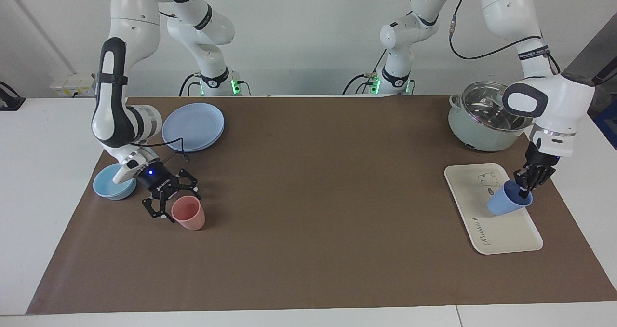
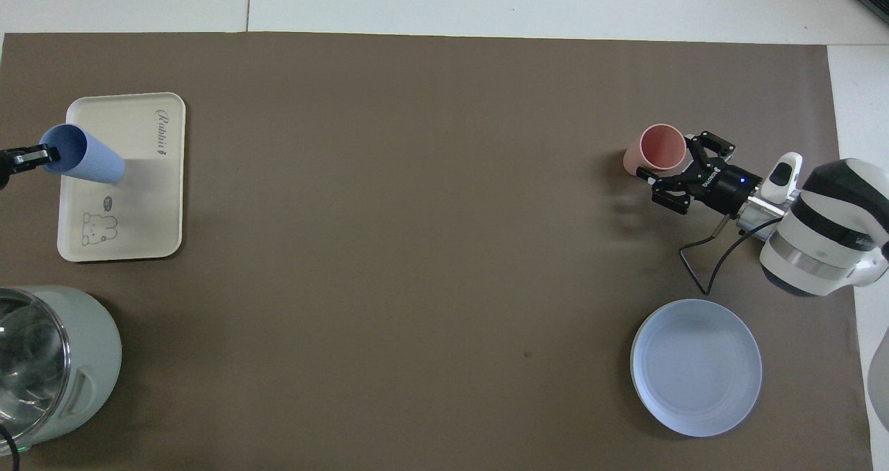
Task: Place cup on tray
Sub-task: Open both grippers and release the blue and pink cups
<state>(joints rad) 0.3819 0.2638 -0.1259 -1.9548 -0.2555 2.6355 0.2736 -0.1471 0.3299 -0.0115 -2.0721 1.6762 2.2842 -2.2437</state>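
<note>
Blue cup (image 1: 507,204) tilted, base on cream tray (image 1: 501,233), right of frame in facing view; rim pinched by left gripper (image 1: 525,186), fingers clamped on cup wall. Green pot (image 1: 477,124) with glass lid above tray in that view. Right gripper (image 1: 169,202) lower left of facing frame, low beside pink cup (image 1: 189,212); grip on it cannot be told. Light-blue bowl (image 1: 112,184) and round blue plate (image 1: 194,126) close by.

Layout around the tray (image 1: 501,230)
Cup (image 1: 502,204) tilted on the tray; pot (image 1: 482,119) nearer the robots; plate (image 1: 194,126) well apart, toward the right arm's end.
</note>
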